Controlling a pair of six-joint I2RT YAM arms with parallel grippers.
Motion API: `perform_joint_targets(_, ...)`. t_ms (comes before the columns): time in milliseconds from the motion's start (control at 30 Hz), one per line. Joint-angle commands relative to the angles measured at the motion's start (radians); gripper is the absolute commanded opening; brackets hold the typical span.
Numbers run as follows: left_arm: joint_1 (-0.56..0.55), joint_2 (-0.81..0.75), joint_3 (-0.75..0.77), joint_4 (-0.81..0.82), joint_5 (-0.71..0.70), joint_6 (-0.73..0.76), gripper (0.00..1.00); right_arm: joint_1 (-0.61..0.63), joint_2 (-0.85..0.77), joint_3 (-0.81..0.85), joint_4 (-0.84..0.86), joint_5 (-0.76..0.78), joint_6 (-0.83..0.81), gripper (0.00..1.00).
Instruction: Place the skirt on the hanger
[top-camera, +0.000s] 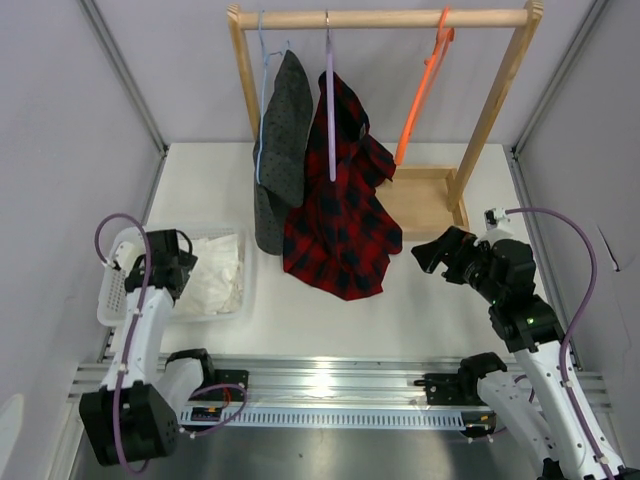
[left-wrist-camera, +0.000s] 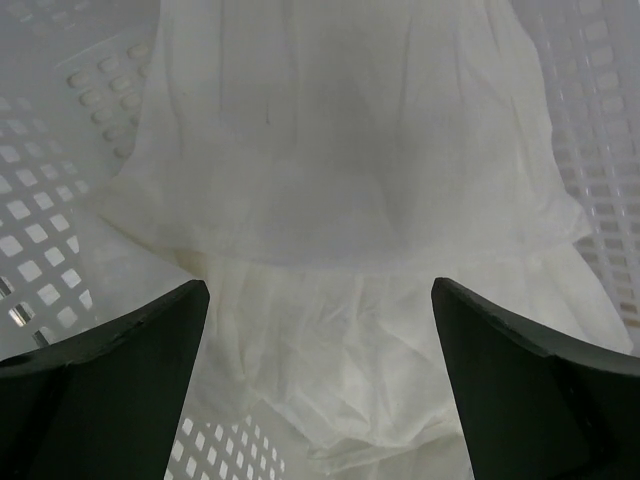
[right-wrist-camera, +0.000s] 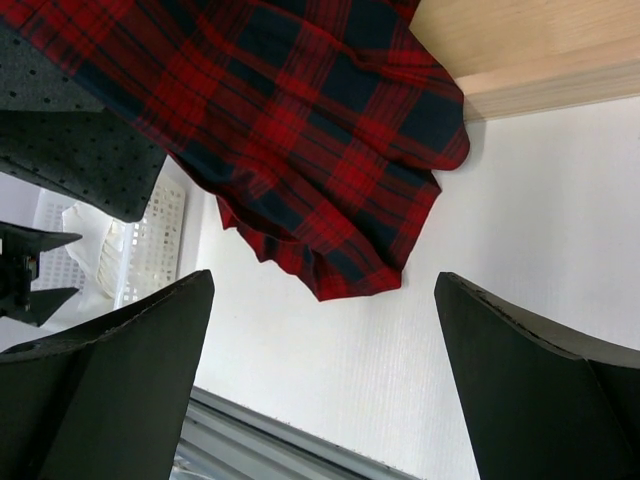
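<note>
The skirt (top-camera: 215, 270) lies crumpled in a white slotted basket (top-camera: 110, 300) on the left side of the table (top-camera: 330, 300), well apart from the wooden rack (top-camera: 385, 18) at the far end. The left gripper (top-camera: 170, 262) hangs over the basket's near-left part. In the left wrist view its 2 fingers (left-wrist-camera: 110, 380) are spread wide, with the skirt's thin folds (left-wrist-camera: 350, 150) filling the space past them and the basket wall (left-wrist-camera: 40, 200) at either side. Whether the fingertips touch the fabric cannot be told. The orange hanger (top-camera: 420, 95) is hooked on the right part of the rack's top bar and tilts, with nothing on it. On the same bar, a purple hanger (top-camera: 330, 110) carries a red-black plaid shirt (top-camera: 340, 230), and a light blue hanger (top-camera: 262, 90) carries a dark grey garment (top-camera: 283, 130) to its left. The right gripper (top-camera: 430, 255) is held above the table just right of the shirt's lower hem, its jaws spread and holding nothing. Its wrist view shows the shirt (right-wrist-camera: 300, 130), the grey garment (right-wrist-camera: 80, 150) and the bare tabletop (right-wrist-camera: 520, 250).
</note>
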Motion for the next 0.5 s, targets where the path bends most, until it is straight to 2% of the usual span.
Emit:
perform_joint_targets(0, 0.011, 0.124, 0.075, 0.040, -0.090, -0.081, 0.99, 0.005, -0.007, 0.005, 0.029, -0.016, 0.001, 0.99)
perform_joint_targets(167, 0.011, 0.251, 0.104, 0.095, -0.092, -0.088, 0.98, 0.003, -0.023, 0.010, 0.023, -0.018, 0.001, 0.99)
perform_joint_targets(300, 0.011, 0.337, 0.159, 0.104, -0.096, -0.031, 0.80, 0.003, -0.034, 0.016, 0.014, -0.026, -0.005, 0.99)
perform_joint_targets(400, 0.011, 0.319, 0.159, 0.133, -0.084, 0.003, 0.54, 0.003, -0.045, 0.017, 0.014, -0.021, -0.004, 1.00)
perform_joint_targets(433, 0.011, 0.301, 0.161, 0.144, -0.075, 0.038, 0.29, 0.003, -0.045, 0.017, 0.015, -0.024, -0.002, 0.99)
perform_joint_targets(467, 0.011, 0.296, 0.179, 0.144, -0.057, 0.052, 0.13, 0.003, -0.045, 0.017, 0.017, -0.027, -0.001, 0.99)
